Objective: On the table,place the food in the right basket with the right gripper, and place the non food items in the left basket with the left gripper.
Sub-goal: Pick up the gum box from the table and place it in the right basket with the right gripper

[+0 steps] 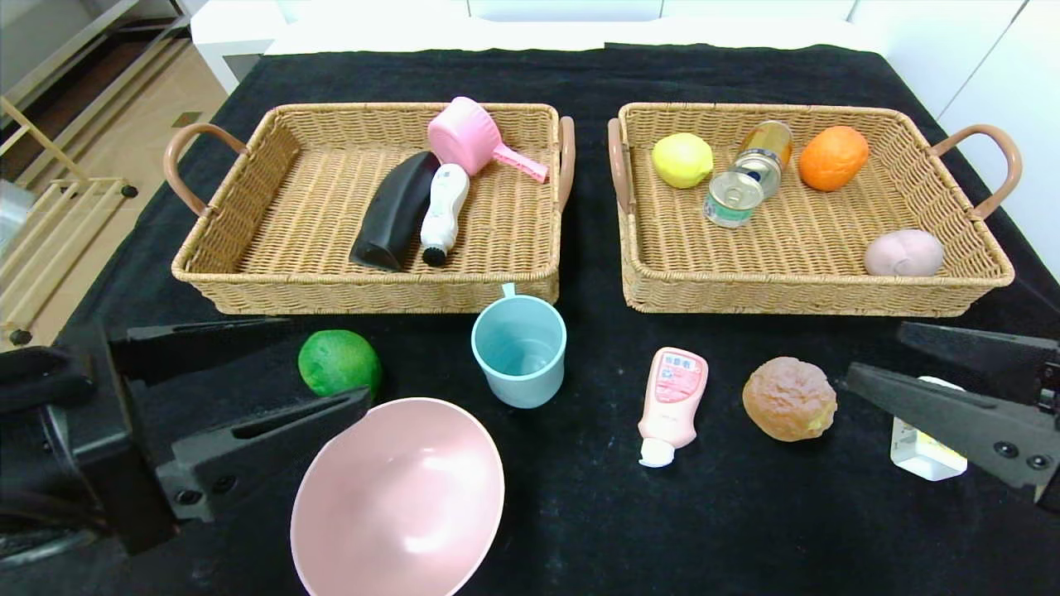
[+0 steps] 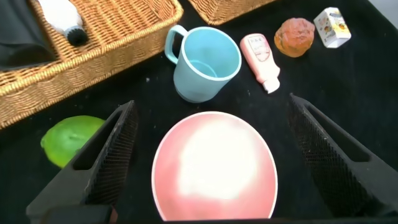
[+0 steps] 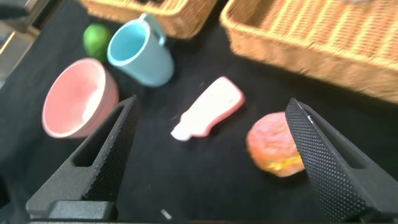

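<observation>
Hovering near the front left corner of the black table (image 1: 580,530): the left gripper (image 2: 211,155), fingers spread wide and holding nothing, straddling the pink bowl (image 1: 399,497) seen from its wrist camera. Sitting just behind the bowl: a green fruit (image 1: 339,362) and a blue mug (image 1: 519,350), both in front of the left basket (image 1: 248,285).

Waiting near the front right corner: the right gripper (image 3: 211,162), also spread and empty, looking at a brown bun (image 1: 789,398) and a pink squeeze bottle (image 1: 671,404). Lying partly hidden behind its finger: a small white carton (image 1: 923,454).

Risking, as a judgement, a slip off the bowl's smooth curved rim, or knocking the round fruit into rolling away. Also risking confusion, with food lying on the left side and the right basket (image 1: 828,298) far across.

Showing printing on the bottle and carton labels, but not readable.
</observation>
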Available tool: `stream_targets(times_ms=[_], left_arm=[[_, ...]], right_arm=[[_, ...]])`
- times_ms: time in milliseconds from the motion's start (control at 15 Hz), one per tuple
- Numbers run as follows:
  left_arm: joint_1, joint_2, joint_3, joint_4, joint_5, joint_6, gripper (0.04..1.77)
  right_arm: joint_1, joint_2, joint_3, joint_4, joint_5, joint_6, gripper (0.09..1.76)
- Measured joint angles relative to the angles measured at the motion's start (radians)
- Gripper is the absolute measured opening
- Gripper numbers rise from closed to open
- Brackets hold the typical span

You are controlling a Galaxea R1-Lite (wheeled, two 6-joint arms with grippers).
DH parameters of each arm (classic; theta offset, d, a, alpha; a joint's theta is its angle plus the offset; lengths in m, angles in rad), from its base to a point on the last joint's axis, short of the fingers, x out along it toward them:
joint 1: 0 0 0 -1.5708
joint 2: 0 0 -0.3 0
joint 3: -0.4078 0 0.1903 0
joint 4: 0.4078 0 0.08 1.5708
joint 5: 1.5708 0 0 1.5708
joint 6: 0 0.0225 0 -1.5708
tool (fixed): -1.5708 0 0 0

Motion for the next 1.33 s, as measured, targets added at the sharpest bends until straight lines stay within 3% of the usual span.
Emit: stream_targets(times_ms=[267, 800, 1067, 1333], left_arm=[[-0.002, 0.045, -0.008, -0.004, 0.009, -0.002, 1.72], [-0.002, 0.057, -0.004, -0.002, 0.014, -0.009, 1.72], [-0.002, 0.054, -0.006, 0.001, 0.033, -0.011, 1.72], [-0.002, 0.047, -0.007, 0.002, 0.053, -0.008, 1.72]], right_arm=[[-0.001, 0.016, 0.006, -0.001, -0.006, 0.003, 1.71], [-0.041, 0.037, -0.013, 0.032, -0.118, 0.004, 1.71], [-0.116, 0.051, -0.146, 0.330, -0.172, 0.031, 1.71], [-0.145, 0.105, -0.371, 0.633, -0.340, 0.056, 1.71]])
